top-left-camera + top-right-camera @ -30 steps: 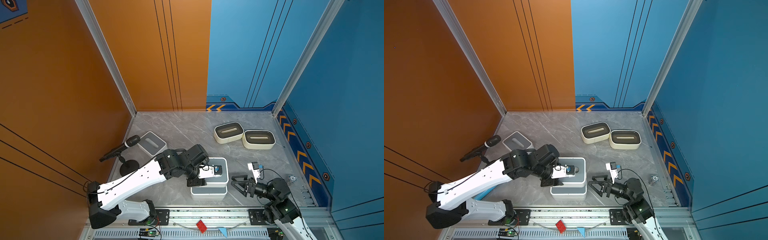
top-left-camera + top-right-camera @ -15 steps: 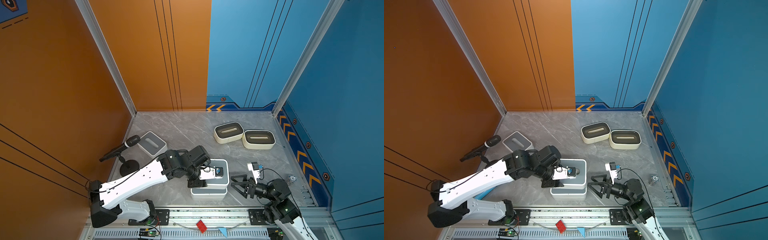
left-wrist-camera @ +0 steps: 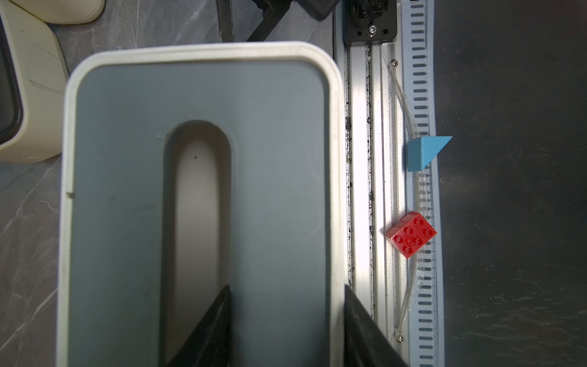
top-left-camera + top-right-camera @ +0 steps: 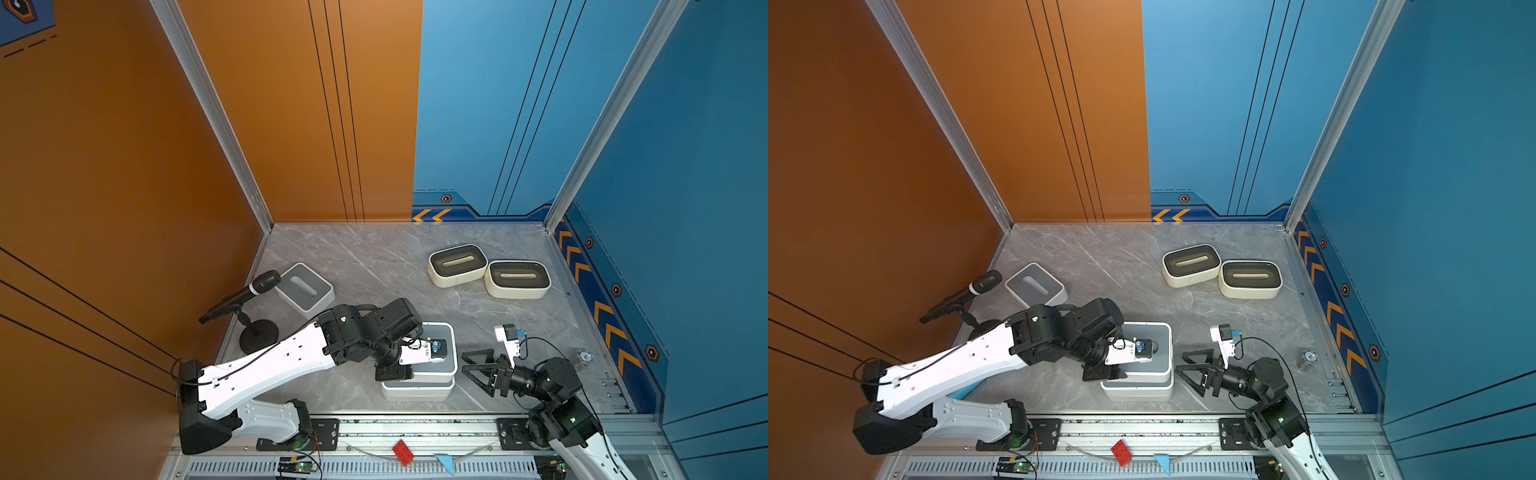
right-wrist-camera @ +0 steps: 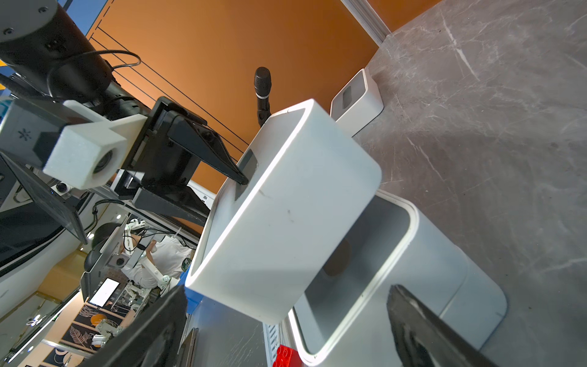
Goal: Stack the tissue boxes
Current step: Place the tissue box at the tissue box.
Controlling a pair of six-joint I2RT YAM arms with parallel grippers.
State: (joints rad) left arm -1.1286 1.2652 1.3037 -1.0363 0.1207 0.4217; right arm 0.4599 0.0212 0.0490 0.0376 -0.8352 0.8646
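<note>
Spanning the cell floor, the grey marbled bench (image 4: 374, 266) carries all the boxes in view but the held one. The left arm (image 4: 282, 357) reaches in from seven o'clock toward the near centre. The right arm (image 4: 557, 382) is folded low at five o'clock, where it was a second ago.

At six o'clock the lower tissue box (image 4: 415, 392) sits flat on the bench, grey lid up. The held tissue box (image 4: 446, 365) hangs over it. In the right wrist view it is tilted, with a gap above the lower lid. Since a second ago it has drifted toward six o'clock and now covers more of the lower lid.

The left end effector (image 3: 286, 289) is clamped narrow on that box. One finger (image 3: 212, 330) is down in the oval slot and its partner finger (image 3: 362, 336) is against the outer wall.

At one o'clock the inner cream tissue box (image 4: 457, 266) lies just beside the outer cream tissue box (image 4: 517, 278), both unmoved. The third tissue box (image 4: 305, 286), grey-topped, stays at ten o'clock, next to the microphone (image 4: 245, 293) on its stand.

The right end effector (image 4: 465, 365) stands spread wide and empty at four o'clock, just beside the stack and pointing at it.

Beyond the six o'clock edge, a red brick (image 4: 403, 452) and a blue wedge (image 4: 444, 462) lie on the rail.
</note>
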